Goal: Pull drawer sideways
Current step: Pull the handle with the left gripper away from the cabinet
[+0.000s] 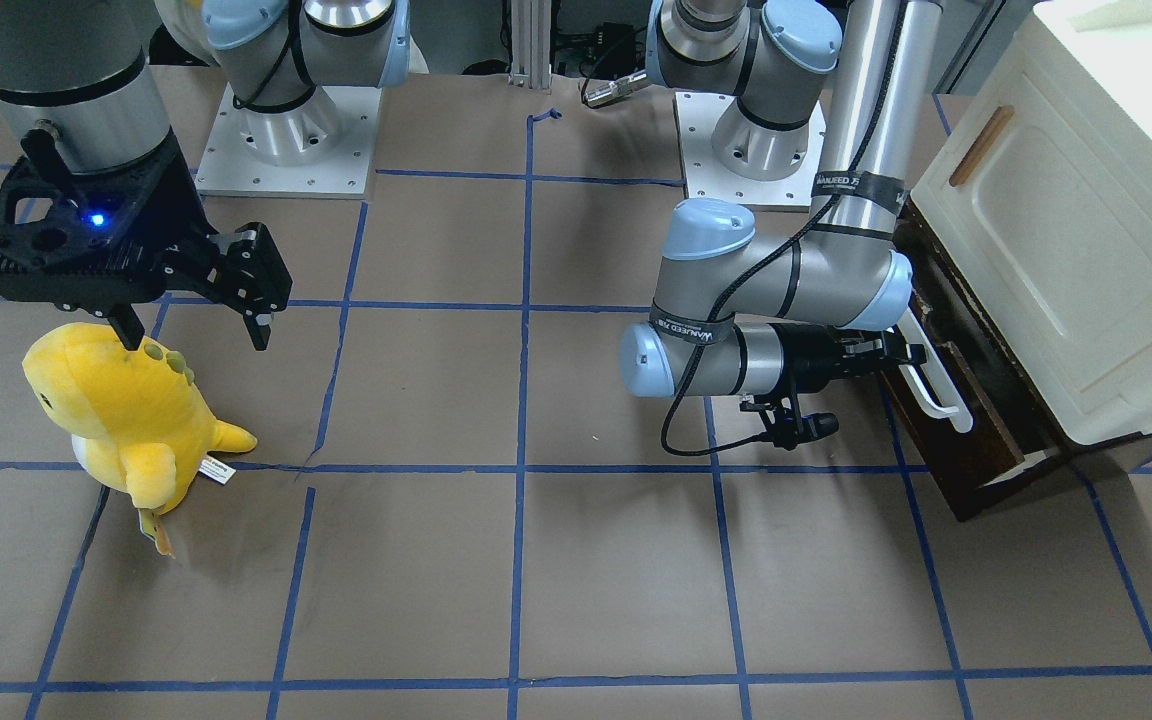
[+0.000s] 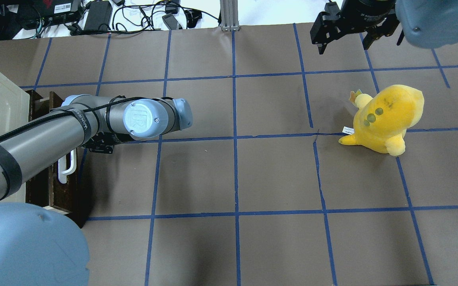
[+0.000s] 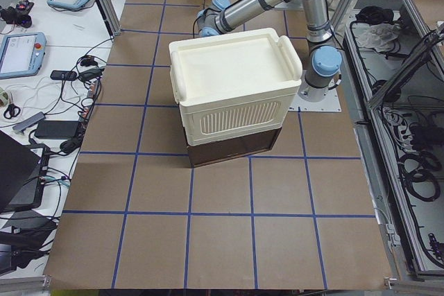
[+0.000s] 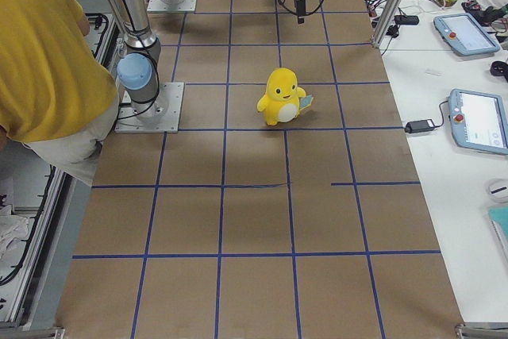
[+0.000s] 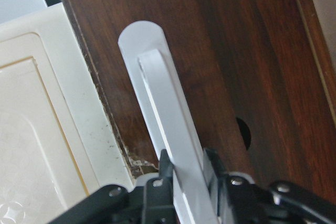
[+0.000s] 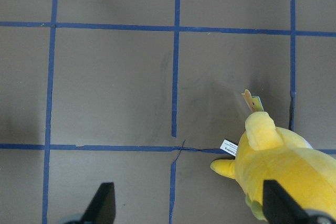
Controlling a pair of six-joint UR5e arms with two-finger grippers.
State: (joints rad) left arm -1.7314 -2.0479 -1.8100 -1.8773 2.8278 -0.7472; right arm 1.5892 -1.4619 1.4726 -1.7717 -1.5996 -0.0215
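The dark brown drawer [image 1: 981,440] sticks out a little from under the cream cabinet [image 1: 1066,220] at the table's end. Its long white bar handle [image 1: 939,392] runs along the front. My left gripper [image 1: 901,355] reaches in sideways and is shut on this handle. In the left wrist view the handle [image 5: 163,114] passes between both black fingers [image 5: 165,169] against the drawer front [image 5: 226,51]. My right gripper [image 1: 191,325] is open and empty. It hangs above the table, far from the drawer.
A yellow plush toy [image 1: 131,415] stands just below the right gripper and shows in the right wrist view [image 6: 283,166]. The cabinet [image 3: 236,95] sits on top of the drawer's housing. A person in a yellow shirt [image 4: 40,61] stands beside the robot base.
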